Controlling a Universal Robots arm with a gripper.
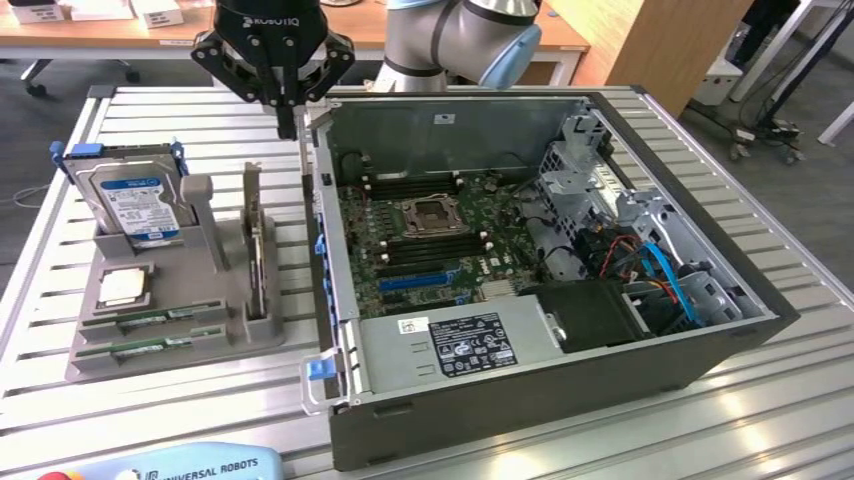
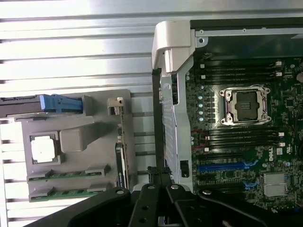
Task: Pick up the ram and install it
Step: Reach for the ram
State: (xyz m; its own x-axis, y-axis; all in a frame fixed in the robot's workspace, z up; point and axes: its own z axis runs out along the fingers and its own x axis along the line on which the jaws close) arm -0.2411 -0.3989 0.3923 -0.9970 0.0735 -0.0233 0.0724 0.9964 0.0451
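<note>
Two ram sticks lie side by side in the near slots of a grey holder: one green stick and a second just in front of it. The wrist view shows the same two sticks. My black gripper hangs shut and empty above the far corner of the open computer case, beside its wall on the exterior view's left and well beyond the ram. Its fingertips press together over that wall. Dark memory slots flank the processor socket on the motherboard.
The holder also carries a silver hard drive with a blue label, a square silver processor and a thin board standing on edge. The slatted metal table bears everything. A teach pendant lies at the near edge.
</note>
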